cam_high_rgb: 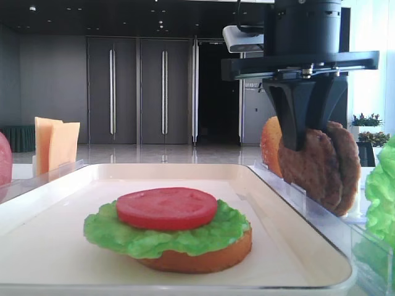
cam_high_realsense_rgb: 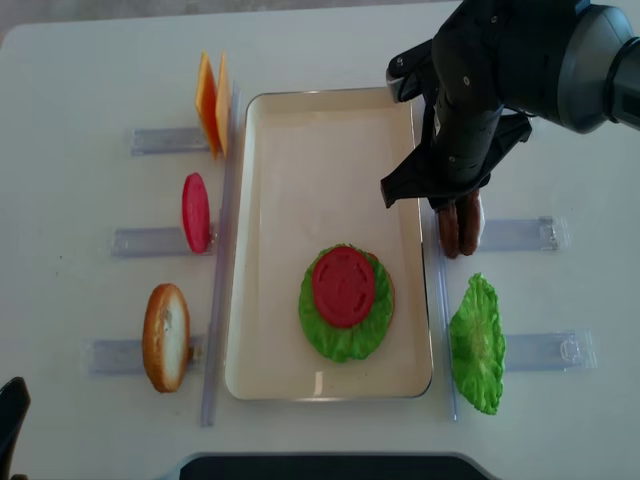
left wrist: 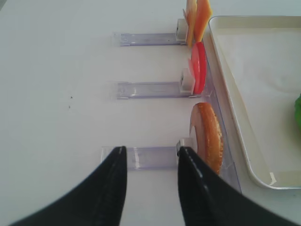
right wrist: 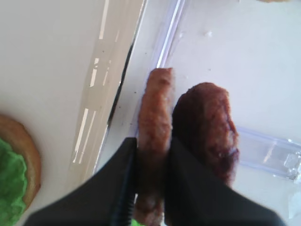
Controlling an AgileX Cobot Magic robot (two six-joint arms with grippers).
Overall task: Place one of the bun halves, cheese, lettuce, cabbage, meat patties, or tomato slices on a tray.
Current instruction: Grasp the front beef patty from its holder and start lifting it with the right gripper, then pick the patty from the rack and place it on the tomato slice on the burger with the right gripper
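Two dark-brown meat patties stand on edge in a clear rack just right of the cream tray (cam_high_realsense_rgb: 300,150). My right gripper (right wrist: 153,160) comes down from above and is shut on the patty nearer the tray (right wrist: 155,108); the other patty (right wrist: 207,122) leans beside the outer finger. On the tray lies a bun half (cam_high_rgb: 203,256) topped with lettuce (cam_high_rgb: 160,237) and a tomato slice (cam_high_rgb: 166,208). My left gripper (left wrist: 151,155) hangs open and empty over the bare table, left of an upright bun half (left wrist: 209,136).
Left of the tray, clear racks hold cheese slices (cam_high_realsense_rgb: 212,100), a tomato slice (cam_high_realsense_rgb: 195,212) and the bun half (cam_high_realsense_rgb: 165,337). A lettuce leaf (cam_high_realsense_rgb: 478,345) stands in the right front rack. Rack rails (cam_high_realsense_rgb: 520,233) stick out sideways on both sides.
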